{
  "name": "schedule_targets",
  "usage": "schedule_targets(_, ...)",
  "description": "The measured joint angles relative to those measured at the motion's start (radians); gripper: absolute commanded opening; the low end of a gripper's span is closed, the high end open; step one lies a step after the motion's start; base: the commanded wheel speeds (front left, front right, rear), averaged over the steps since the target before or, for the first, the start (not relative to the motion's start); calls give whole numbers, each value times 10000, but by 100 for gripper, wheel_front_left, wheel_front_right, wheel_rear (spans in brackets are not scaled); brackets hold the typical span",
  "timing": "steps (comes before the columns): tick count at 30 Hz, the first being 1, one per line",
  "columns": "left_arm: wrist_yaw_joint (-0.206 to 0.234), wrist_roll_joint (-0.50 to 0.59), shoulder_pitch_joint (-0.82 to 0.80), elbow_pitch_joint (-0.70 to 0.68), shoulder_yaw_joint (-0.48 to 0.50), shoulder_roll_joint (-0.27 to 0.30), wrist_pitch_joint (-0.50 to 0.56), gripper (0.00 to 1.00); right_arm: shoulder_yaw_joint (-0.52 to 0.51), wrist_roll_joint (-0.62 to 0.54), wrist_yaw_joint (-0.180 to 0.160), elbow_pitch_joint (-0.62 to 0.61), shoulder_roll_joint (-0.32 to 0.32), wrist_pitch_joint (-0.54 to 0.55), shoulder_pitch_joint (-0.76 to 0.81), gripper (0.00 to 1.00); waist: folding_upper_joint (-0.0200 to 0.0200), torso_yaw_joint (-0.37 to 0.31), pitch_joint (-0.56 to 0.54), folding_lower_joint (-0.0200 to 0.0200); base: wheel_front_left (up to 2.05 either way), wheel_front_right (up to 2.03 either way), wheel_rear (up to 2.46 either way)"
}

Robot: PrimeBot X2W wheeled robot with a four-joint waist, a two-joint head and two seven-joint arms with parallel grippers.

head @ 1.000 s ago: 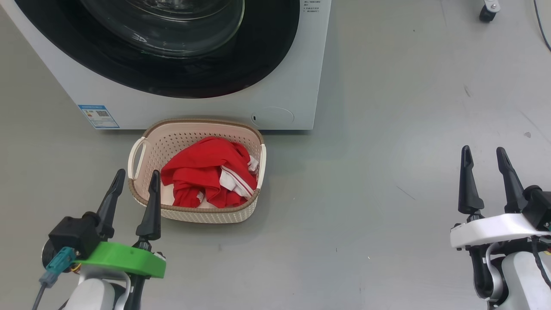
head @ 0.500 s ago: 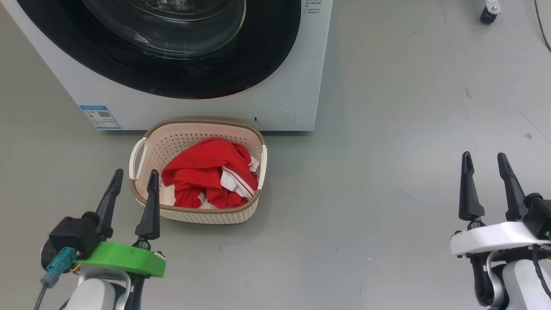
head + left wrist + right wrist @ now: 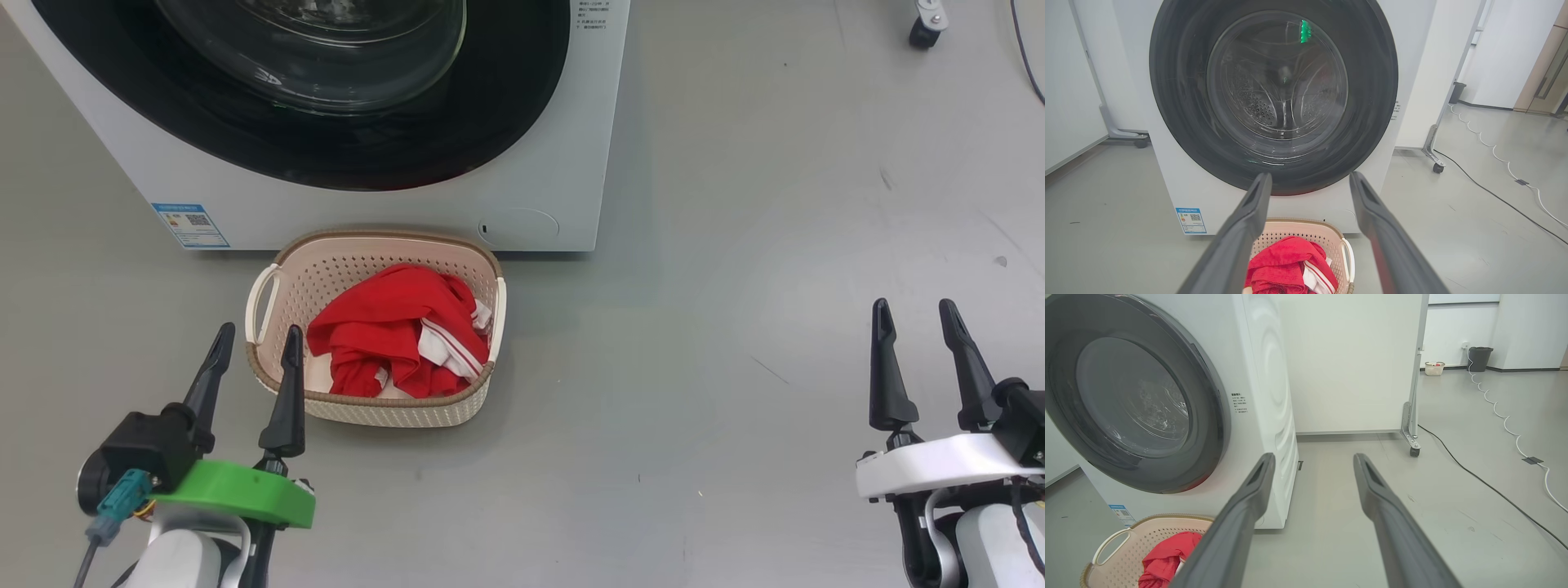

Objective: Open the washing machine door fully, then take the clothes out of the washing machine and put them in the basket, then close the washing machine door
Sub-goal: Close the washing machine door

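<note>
Left gripper (image 3: pixel 260 328) low beside basket (image 3: pixel 343 269), fingers forward and spread, right gripper (image 3: pixel 913 302) likewise, both empty

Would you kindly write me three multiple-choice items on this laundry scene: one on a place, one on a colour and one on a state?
1. Where does the basket stand?
A) on the floor, just in front of the washing machine
B) on top of the machine
C) on a shelf

2. What colour are most of the clothes in it?
A) blue
B) red
C) green

3. How is the washing machine door?
A) swung wide open
B) taken off
C) shut

Answers:
1 A: it sits on the grey floor before the machine's base.
2 B: the fabric is bright red with some white trim.
3 C: its black ring lies flat on the machine's front.
</note>
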Motion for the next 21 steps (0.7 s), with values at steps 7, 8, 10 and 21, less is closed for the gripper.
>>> schedule_targets(7, 0, 88, 0, -63, -150, 17, 0, 100, -69, -36, 69, -15, 44, 0, 151, 100, 0, -4, -67, 0, 0, 0, 0)
schedule_targets(8, 0, 88, 0, -73, -146, 12, 0, 100, -82, -50, 71, -15, 46, 0, 153, 100, 0, -1, -73, 0, 0, 0, 0)
schedule_targets(10, 0, 81, 1, -77, -140, 10, 0, 100, -102, -82, 75, -17, 58, 0, 162, 100, 0, 8, -84, 0, 0, 0, 0)
schedule_targets(21, 0, -33, 81, -59, -128, -8, 0, 100, -82, -245, 165, -15, 104, 0, 338, 100, 0, 68, -152, 0, 0, 0, 0)
